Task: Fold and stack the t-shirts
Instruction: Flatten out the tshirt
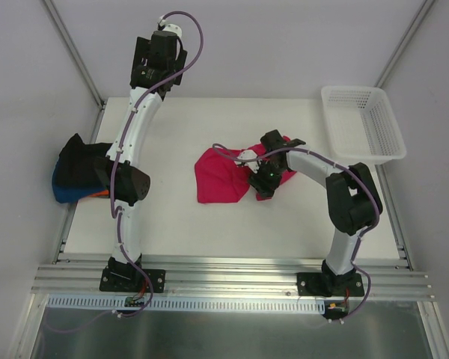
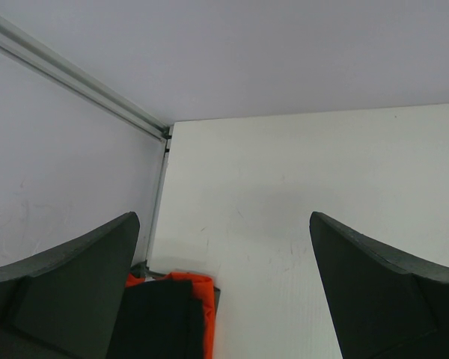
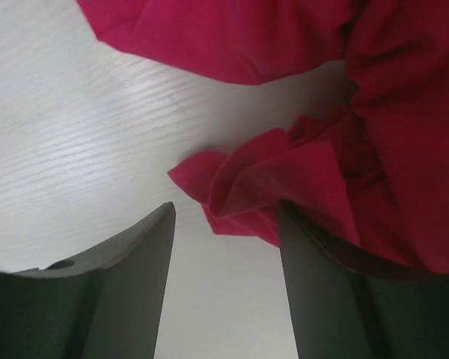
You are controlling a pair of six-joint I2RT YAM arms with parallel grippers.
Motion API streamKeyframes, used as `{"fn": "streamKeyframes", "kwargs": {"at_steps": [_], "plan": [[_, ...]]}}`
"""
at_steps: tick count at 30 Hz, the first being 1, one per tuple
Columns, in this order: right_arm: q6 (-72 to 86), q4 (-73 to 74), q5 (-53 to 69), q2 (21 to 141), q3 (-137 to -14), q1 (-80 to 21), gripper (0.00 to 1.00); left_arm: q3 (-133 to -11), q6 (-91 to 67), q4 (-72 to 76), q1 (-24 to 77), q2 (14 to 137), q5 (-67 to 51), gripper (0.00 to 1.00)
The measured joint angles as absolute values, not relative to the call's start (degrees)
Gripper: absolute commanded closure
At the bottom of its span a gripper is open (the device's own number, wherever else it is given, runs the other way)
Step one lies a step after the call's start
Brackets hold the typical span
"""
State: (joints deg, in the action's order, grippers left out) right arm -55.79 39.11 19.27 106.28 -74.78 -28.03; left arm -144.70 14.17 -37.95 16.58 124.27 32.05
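Right wrist view: right jaws parted, nothing clamped; crumpled corner of pink shirt (image 3: 269,179) lies just ahead of gap, mid bench (image 3: 75,127) (rest bunched). Best: drop low, pinch one layer only, spread flat before folding. Left jaws wide open, empty.

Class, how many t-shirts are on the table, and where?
4. A crimson shirt lies crumpled mid-table; a black shirt, a blue shirt and an orange shirt are piled at the left edge. That pile may hide more.
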Motion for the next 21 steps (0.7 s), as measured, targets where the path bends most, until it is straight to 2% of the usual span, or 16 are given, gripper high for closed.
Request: {"fn": "streamKeyframes", "kwargs": {"at_steps": [7,21], "plan": [[-52.45,32.53,13.17,106.5,-74.41,-28.49,0.43,-144.68,14.15,-37.93,16.58,124.27,32.03,0.01],[-49.08,30.22,9.32,106.52,-80.62,-28.34,0.46,-144.7,14.13,-37.93,16.95,124.29,32.01,0.01]]}}
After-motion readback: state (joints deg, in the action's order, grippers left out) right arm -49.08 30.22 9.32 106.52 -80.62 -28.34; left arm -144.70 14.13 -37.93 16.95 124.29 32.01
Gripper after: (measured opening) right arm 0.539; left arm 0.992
